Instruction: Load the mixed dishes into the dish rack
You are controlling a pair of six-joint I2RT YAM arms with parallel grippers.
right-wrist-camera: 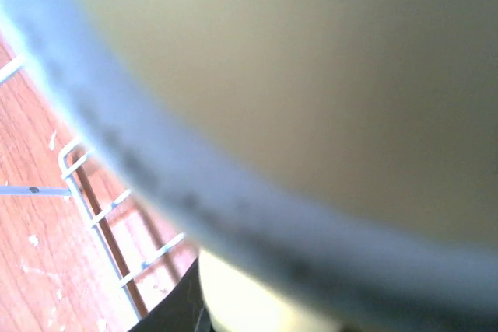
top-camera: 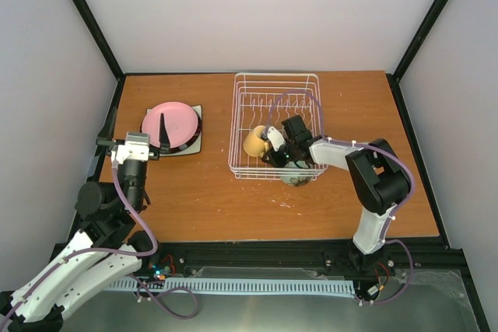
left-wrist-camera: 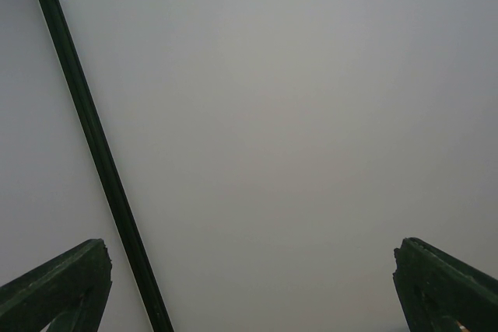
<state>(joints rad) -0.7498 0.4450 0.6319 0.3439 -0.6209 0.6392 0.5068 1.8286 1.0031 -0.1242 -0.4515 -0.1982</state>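
Observation:
The white wire dish rack (top-camera: pixel 276 91) stands at the table's centre. My right gripper (top-camera: pixel 274 150) reaches into its front part and appears shut on the yellow mug (top-camera: pixel 254 141), which lies tilted inside. In the right wrist view the mug (right-wrist-camera: pixel 241 301) sits against one dark finger (right-wrist-camera: pixel 173 310). The pale green bowl (top-camera: pixel 296 176) rests at the rack's front edge under my right wrist, and the mug's blurred rim (right-wrist-camera: pixel 233 192) fills that view. The pink plate (top-camera: pixel 175 120) lies on the dark brown plate (top-camera: pixel 198 127) and the cream square plate (top-camera: pixel 189 150). My left gripper (top-camera: pixel 135 133) is open beside this stack. The teal plate is out of view.
The left wrist view shows only the grey wall, a black frame post (left-wrist-camera: pixel 101 161) and my two wide-apart fingertips (left-wrist-camera: pixel 54 285). Black frame rails run along the table's sides. Bare wooden table (top-camera: pixel 194 200) lies in front of the rack and the plate stack.

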